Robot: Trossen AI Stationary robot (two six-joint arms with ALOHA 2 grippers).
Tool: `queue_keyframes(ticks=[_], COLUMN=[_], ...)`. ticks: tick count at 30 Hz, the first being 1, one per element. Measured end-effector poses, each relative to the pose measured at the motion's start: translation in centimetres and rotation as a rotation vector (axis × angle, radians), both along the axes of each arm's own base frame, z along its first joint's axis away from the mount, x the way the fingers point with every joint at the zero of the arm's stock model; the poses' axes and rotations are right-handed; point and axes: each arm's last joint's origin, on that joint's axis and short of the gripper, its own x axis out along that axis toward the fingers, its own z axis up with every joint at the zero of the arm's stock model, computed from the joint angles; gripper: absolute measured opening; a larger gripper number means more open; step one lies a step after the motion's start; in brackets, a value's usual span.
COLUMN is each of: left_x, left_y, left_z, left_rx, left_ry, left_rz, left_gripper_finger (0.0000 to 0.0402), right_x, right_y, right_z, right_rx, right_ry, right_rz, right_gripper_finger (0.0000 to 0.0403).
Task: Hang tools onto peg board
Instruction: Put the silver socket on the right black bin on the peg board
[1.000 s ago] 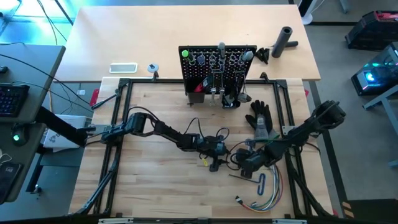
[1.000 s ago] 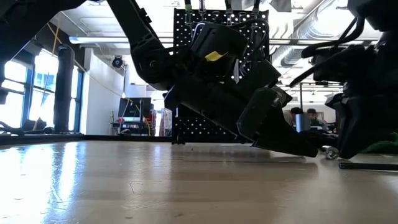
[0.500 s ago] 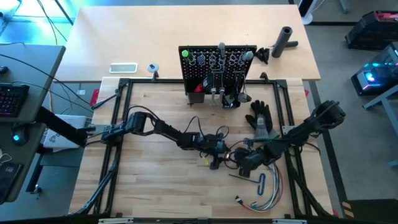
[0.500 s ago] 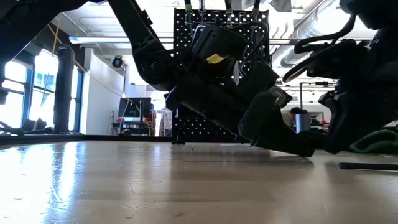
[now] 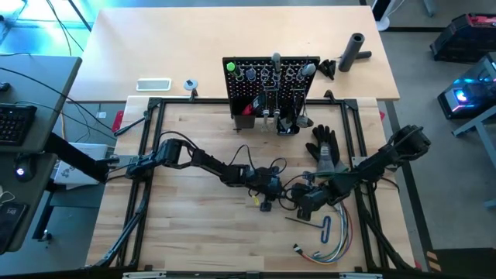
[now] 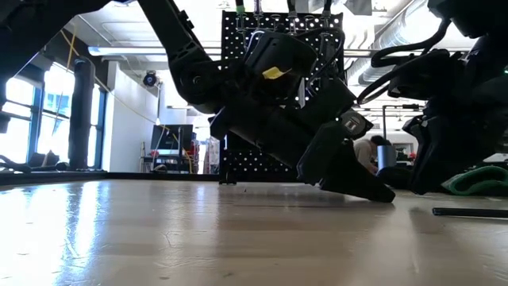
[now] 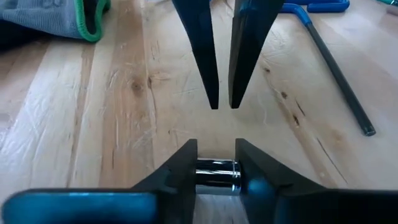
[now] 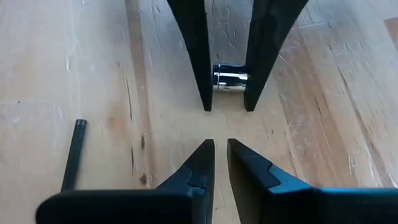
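My left gripper [image 5: 268,204] is low over the middle of the table, shut on a small silver socket [image 7: 215,175]. The socket also shows in the right wrist view [image 8: 230,79]. My right gripper [image 5: 302,204] faces it tip to tip, a short way toward the table's right. Its fingers are nearly together and hold nothing [image 8: 219,149]. The black peg board [image 5: 271,80] stands upright at the table's far side, with several tools hanging on its hooks. A long black hex key [image 5: 304,222] lies flat on the table near my right gripper. My left gripper pinches the silver socket's two ends [image 7: 198,176] between its two fingers, near their free ends. The fingers slant down from the table's left, and their tips [image 6: 382,193] are at the table top. Whether the socket rests on the wood or is just clear of it, I cannot tell.
A black glove [image 5: 324,149] lies right of centre. A blue-handled key [image 5: 325,229] and a bundle of coloured wires [image 5: 325,249] lie near the front right. A black cylinder [image 5: 353,51] lies beyond the board. There is bare wood at the front left.
My left gripper's tips have drawn back a little toward the table's left, still low on the wood. My right gripper has edged slightly the same way.
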Motion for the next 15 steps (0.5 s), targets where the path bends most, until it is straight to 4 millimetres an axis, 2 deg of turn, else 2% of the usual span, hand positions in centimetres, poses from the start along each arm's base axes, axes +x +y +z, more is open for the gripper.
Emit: queue_keyframes(ticks=[2, 9, 15], left_x=[0.0, 0.0, 0.0], left_y=[0.0, 0.0, 0.2], left_z=[0.0, 0.1, 1.2], left_rx=[0.014, 0.052, 0.138], left_ry=[-0.001, -0.006, -0.023], left_rz=[-0.005, -0.025, -0.006], left_gripper_finger=[0.0076, 0.0076, 0.0076], right_x=[0.0, -0.5, -1.5], right_y=[0.0, 0.5, 1.4], right_z=[0.0, -0.1, -0.3], right_rx=[0.000, 0.008, 0.023], right_ry=[0.000, 0.023, 0.067], right_rz=[0.001, 0.016, 0.000], right_gripper_finger=[0.0039, 0.0039, 0.0039])
